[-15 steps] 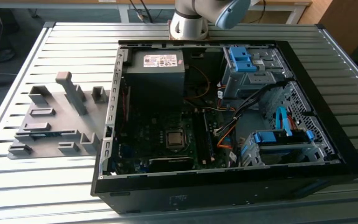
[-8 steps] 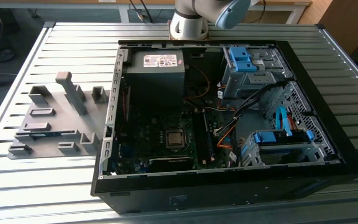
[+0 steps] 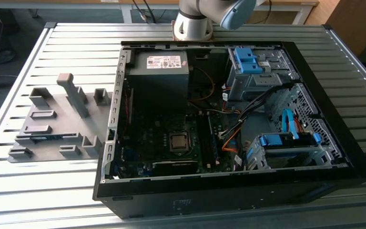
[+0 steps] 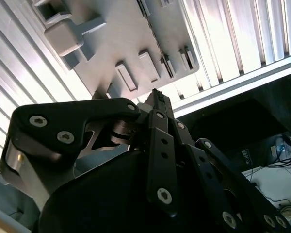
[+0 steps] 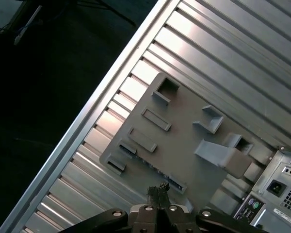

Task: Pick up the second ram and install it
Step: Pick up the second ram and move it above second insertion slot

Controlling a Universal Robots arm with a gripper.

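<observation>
- Your gripper (image 5: 158,189) (image 4: 157,95) is closed: in both wrist views the two fingertips meet, and you can see nothing held between them.
- It hangs well above the grey fixture plate (image 5: 179,141) (image 4: 111,39). In the first wrist view its tips line up with the plate's edge next to a long narrow slot.
- The second ram (image 3: 45,138) shows in the exterior view as a thin bluish strip. It lies in a holder on the fixture plate (image 3: 59,121), towards the exterior view's left, and is well apart from the gripper.
- The plate rests on the slatted metal table (image 3: 75,47), just beside the open computer case (image 3: 234,191).
- Inside the case you can see the power supply (image 3: 162,62), the processor socket (image 3: 178,141) on the motherboard, and blue drive-bay clips (image 3: 247,59).
- You cannot tell from these views whether the memory slots beside the socket are filled.
- The arm's base (image 3: 192,21) stands beyond the case on the table's far side.
</observation>
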